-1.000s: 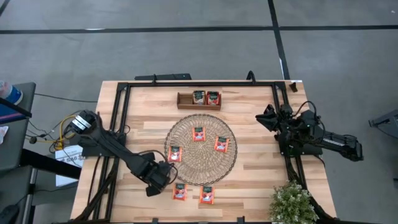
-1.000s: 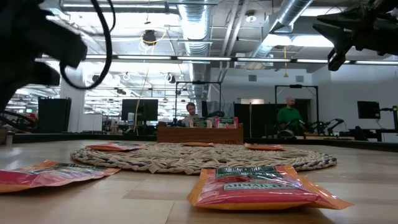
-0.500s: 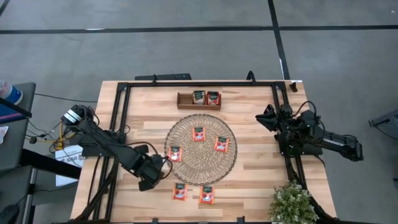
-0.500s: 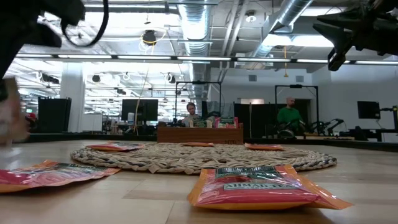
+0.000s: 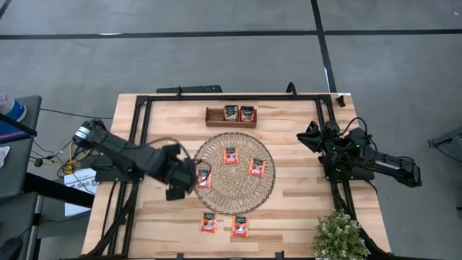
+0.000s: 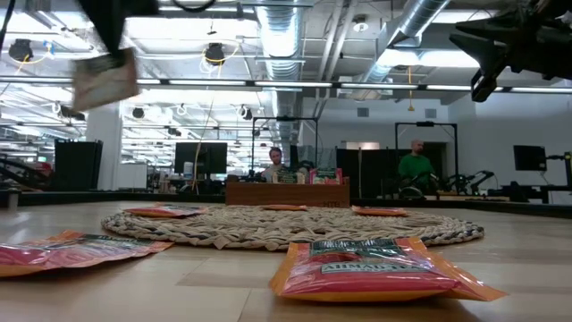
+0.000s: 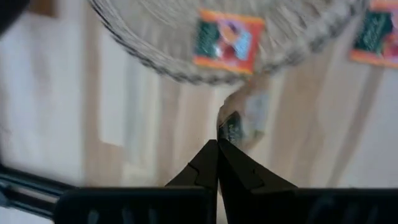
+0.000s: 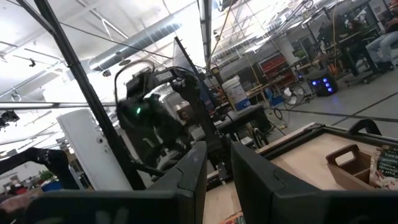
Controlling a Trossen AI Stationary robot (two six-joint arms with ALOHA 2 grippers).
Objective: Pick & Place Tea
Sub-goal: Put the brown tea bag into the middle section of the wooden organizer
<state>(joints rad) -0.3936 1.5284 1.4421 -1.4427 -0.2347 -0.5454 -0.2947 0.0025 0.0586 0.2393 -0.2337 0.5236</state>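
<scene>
The left gripper (image 5: pixel 189 175) hangs above the bench (image 5: pixel 296 209) at the left edge of the round woven mat (image 5: pixel 234 196), its fingers (image 7: pixel 205 165) closed on the corner of a pale tea sachet (image 7: pixel 241 123) that dangles clear of the surface; in the low view the same sachet (image 6: pixel 105 79) shows tilted, high up on the left. Three red-orange sachets lie on the mat: one at its left (image 5: pixel 203 178), one toward the far side (image 5: pixel 231 154) and one at the right (image 5: pixel 257 167). Two more lie on the bench near the front edge (image 5: pixel 208 222) (image 5: pixel 240 226). The wooden tray (image 5: pixel 215 115) at the far side holds two sachets (image 5: pixel 239 113). The right gripper (image 5: pixel 312 137) waits over the bench's right side, fingers (image 8: pixel 189 168) slightly apart and holding nothing.
</scene>
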